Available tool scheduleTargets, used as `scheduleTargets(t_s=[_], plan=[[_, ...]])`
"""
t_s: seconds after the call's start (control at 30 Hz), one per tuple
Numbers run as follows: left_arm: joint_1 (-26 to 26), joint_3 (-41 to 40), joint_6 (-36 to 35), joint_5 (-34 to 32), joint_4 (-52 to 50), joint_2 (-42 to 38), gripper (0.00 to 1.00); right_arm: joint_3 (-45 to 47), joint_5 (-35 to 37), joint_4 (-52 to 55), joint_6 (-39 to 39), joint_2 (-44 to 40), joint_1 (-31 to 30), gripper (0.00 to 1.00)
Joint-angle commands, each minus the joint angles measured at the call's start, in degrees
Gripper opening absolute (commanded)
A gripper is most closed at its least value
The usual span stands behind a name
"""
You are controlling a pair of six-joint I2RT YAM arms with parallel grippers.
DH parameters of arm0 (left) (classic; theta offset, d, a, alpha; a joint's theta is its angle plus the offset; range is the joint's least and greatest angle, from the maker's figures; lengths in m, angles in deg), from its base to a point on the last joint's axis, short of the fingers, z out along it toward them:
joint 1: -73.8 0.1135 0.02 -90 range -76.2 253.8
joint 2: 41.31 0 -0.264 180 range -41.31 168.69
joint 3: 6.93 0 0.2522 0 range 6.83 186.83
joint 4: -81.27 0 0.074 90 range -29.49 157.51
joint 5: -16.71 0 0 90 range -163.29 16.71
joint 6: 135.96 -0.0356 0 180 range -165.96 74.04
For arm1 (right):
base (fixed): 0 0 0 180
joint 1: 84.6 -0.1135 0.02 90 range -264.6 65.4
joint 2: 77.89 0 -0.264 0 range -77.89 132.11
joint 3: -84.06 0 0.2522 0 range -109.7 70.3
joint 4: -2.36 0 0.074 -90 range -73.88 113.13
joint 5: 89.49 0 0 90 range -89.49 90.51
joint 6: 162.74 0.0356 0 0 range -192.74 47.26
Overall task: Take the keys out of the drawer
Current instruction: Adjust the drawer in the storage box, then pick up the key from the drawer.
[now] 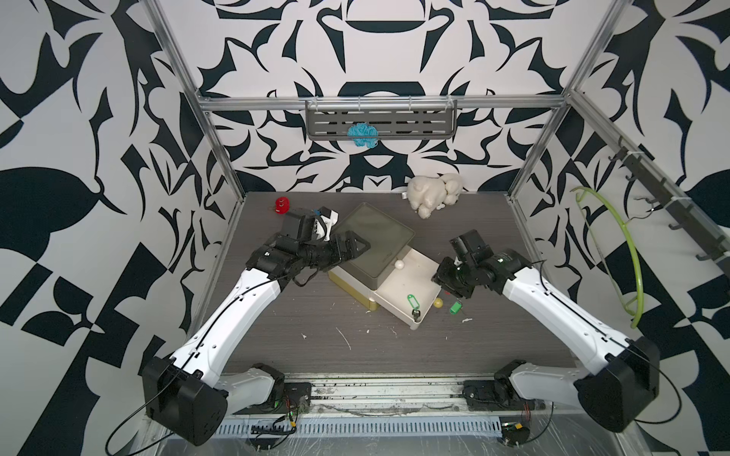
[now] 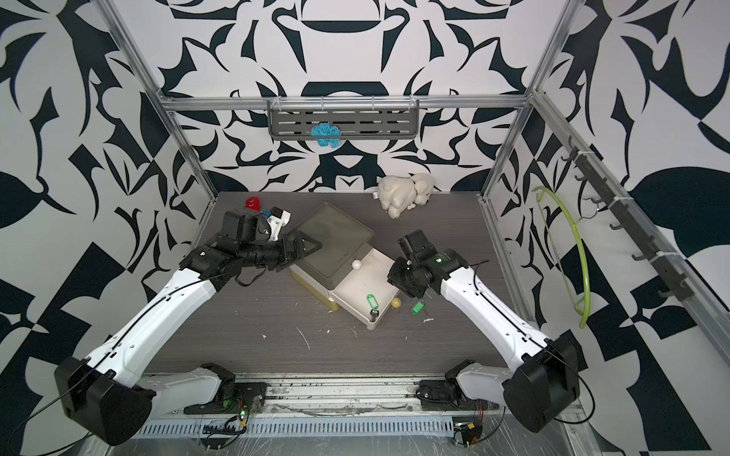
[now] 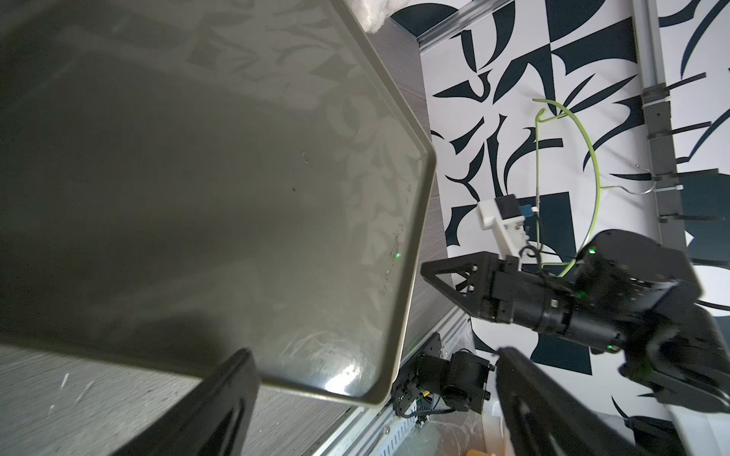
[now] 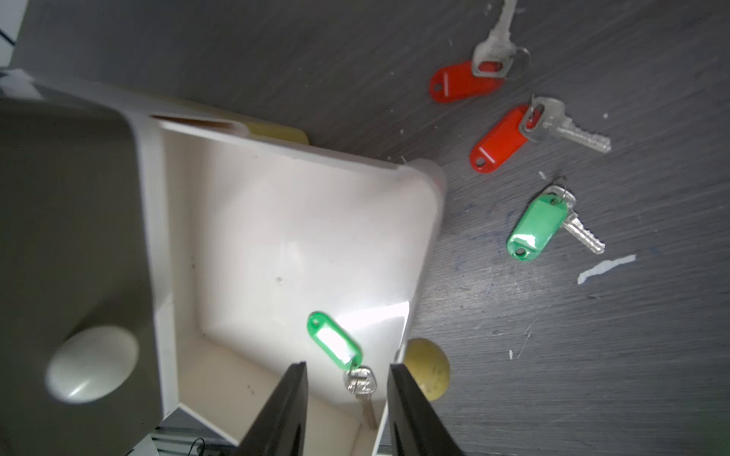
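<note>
The white drawer stands pulled out of a grey-topped drawer unit. One key with a green tag lies in the drawer's front corner. Outside it, on the table, lie another green-tagged key and two red-tagged keys. My right gripper hangs open above the drawer's edge, with nothing held; the key in the drawer shows below its gap. My left gripper is open over the unit's top.
The upper drawer has a white knob and the lower a yellow knob. A white plush toy and a round red toy sit at the back. A green hanger hangs on the right wall.
</note>
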Motion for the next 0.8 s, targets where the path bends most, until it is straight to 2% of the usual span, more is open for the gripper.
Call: scheduleTargets(t_s=[0.0,0.17,0.3,0.37,0.43,0.5,0.77], plan=[[0.7,-1.98,-1.34,-0.29,-1.15,-2.05,0.99,-7.68,2.5,7.04,-5.23,1.23,-2.67,0.4],[1.78,-2.65,-1.58,0.51,-1.72,-2.93,0.99,-17.26,0.82,15.17,-7.41,11.35,-9.19,0.4],[2.25,-2.7,-2.42,-0.03,-2.98,-3.89,0.99,-20.05,0.01,18.58,-6.69,16.53,-11.8,0.42],[2.43,-2.7,-3.06,-1.04,-4.33,-4.78,0.99,-19.47,1.03,18.88,-4.97,16.57,-12.85,0.42],[2.51,-3.1,-3.85,-2.6,-5.72,-6.28,0.99,-18.21,1.77,18.73,-3.03,15.75,-13.43,0.5],[2.6,-3.95,-4.23,-4.2,-6.61,-7.84,0.99,-16.68,1.25,18.63,-1.16,15.31,-13.74,0.53],[3.29,-7.02,-4.15,-6.8,-7.84,-10.89,0.99,-9.72,-0.3,14.4,4.45,15.15,-15.06,0.5]])
